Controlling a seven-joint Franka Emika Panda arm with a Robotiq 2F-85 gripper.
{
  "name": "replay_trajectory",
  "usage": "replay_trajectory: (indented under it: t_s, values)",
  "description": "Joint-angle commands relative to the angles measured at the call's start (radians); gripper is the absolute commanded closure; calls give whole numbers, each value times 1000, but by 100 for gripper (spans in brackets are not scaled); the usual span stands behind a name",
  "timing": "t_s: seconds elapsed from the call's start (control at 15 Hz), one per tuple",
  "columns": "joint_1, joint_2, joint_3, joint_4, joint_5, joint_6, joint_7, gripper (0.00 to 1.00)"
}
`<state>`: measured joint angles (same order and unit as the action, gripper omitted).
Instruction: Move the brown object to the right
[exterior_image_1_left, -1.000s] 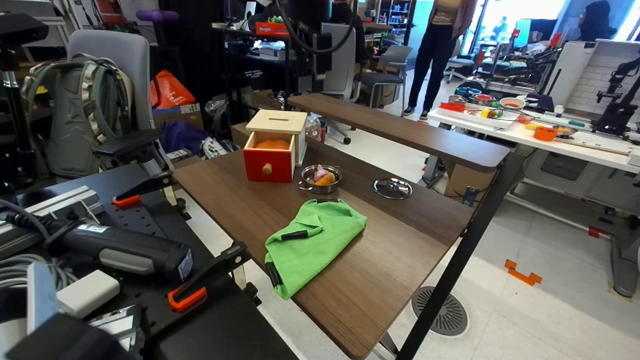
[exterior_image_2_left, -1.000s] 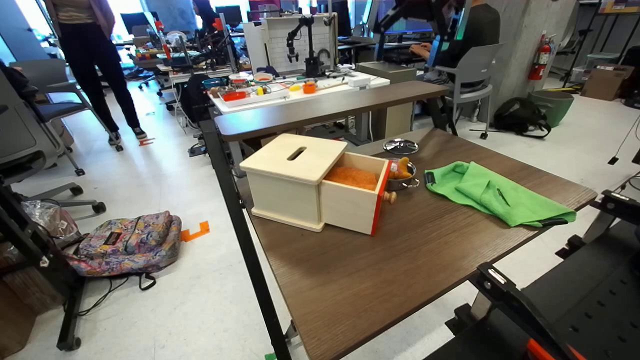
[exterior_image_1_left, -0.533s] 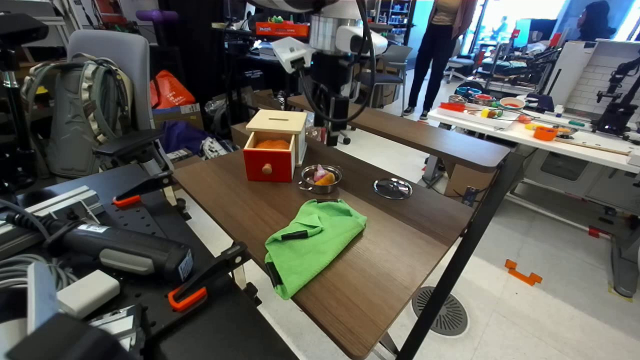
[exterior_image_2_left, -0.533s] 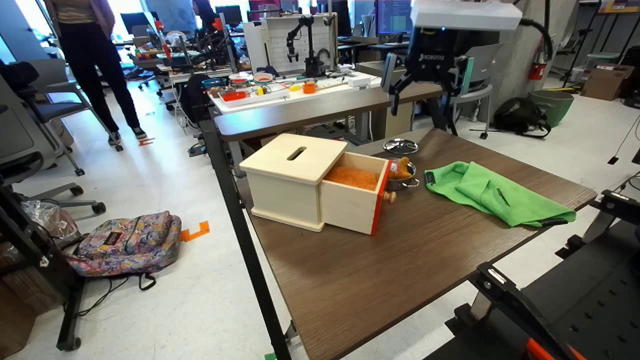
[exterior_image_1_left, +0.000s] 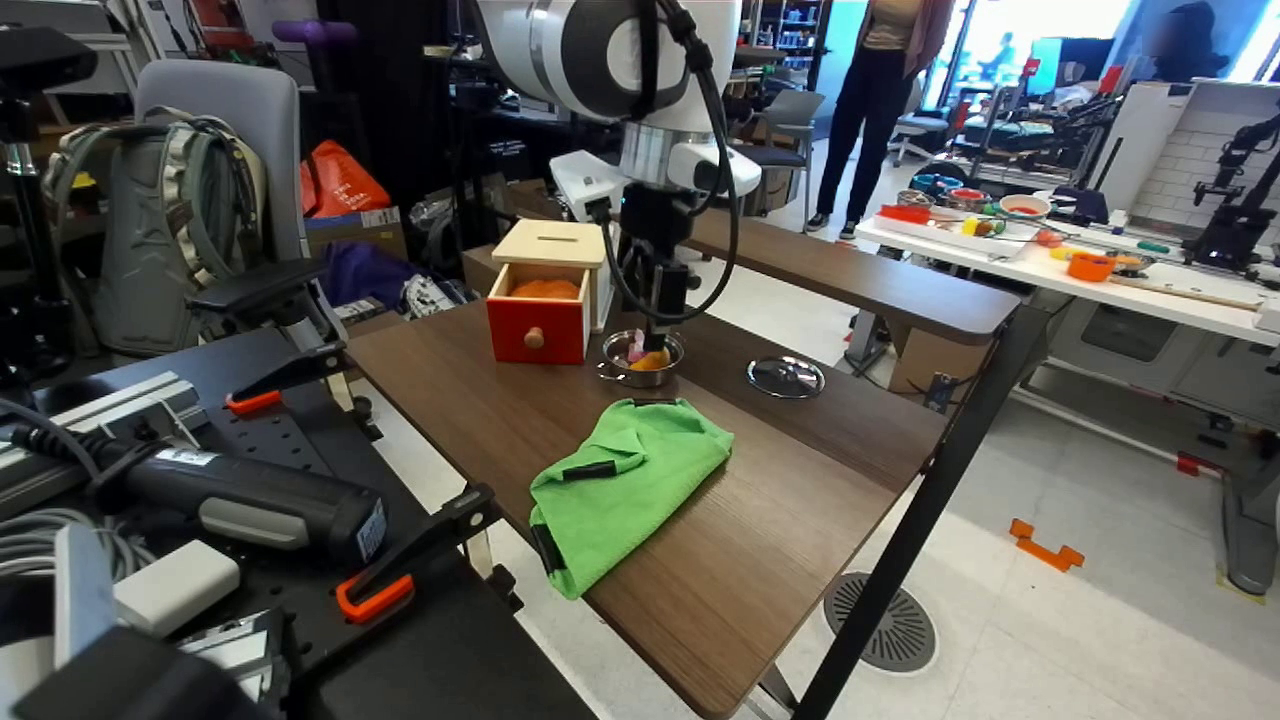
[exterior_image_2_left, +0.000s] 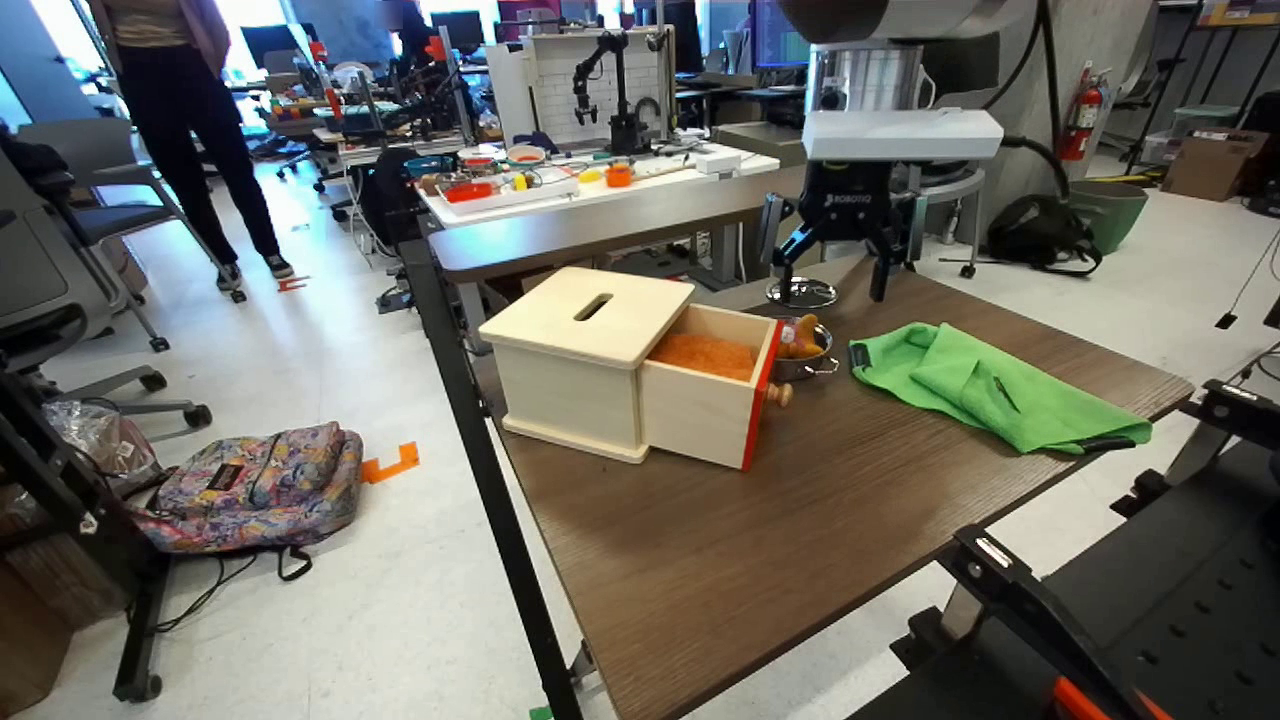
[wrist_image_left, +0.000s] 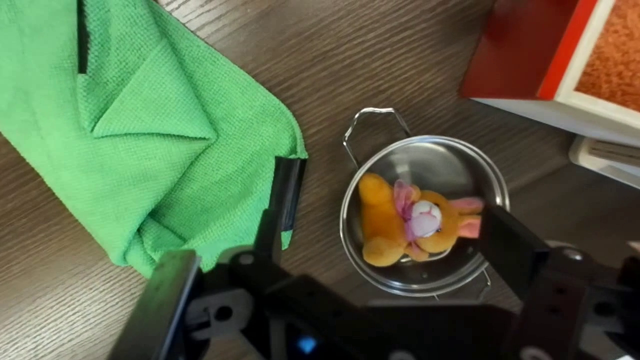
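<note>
The brown object (wrist_image_left: 385, 225) is a small orange-brown plush bunny with pink ears and a pink bow. It lies on its back in a shiny metal pot (wrist_image_left: 345, 235). In both exterior views the toy (exterior_image_1_left: 652, 361) (exterior_image_2_left: 800, 340) shows inside the pot (exterior_image_1_left: 628, 379) (exterior_image_2_left: 806, 368). My gripper (wrist_image_left: 382, 217) is open and empty above the pot. In the wrist view its fingers stand on either side of the toy, and the right finger covers the ear tips. In the exterior views the gripper (exterior_image_1_left: 655, 338) (exterior_image_2_left: 832, 288) points down over the pot area.
A wooden box (exterior_image_2_left: 570, 400) with a red-fronted drawer (exterior_image_1_left: 538, 330) pulled open stands beside the pot. Orange fuzzy material (exterior_image_2_left: 703, 355) lies in the drawer. A green cloth (exterior_image_1_left: 640, 490) and a shiny lid (exterior_image_1_left: 786, 377) lie on the brown table (exterior_image_1_left: 740, 560). A raised shelf (exterior_image_1_left: 830, 265) runs behind.
The arm has come down from above into both exterior views, and my gripper has lowered toward the pot. The toy, pot, box, cloth and lid have not moved.
</note>
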<state>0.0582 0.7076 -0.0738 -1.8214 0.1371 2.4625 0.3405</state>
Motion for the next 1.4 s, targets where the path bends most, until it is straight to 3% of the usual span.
replay_trajectory:
  t_s: [0.0, 0.2, 0.27, 0.4, 0.93, 1.07, 1.33]
  values:
    - [21, 64, -14, 61, -23, 12, 29, 0]
    - [25, 94, -15, 91, -21, 10, 32, 0]
    - [24, 102, -13, 97, -20, 15, 28, 25]
    - [28, 114, -15, 111, -22, 18, 29, 32]
    - [37, 145, -20, 153, -28, 15, 29, 95]
    - [40, 149, -22, 159, -35, 13, 29, 100]
    - [42, 150, -22, 167, -51, 12, 31, 100]
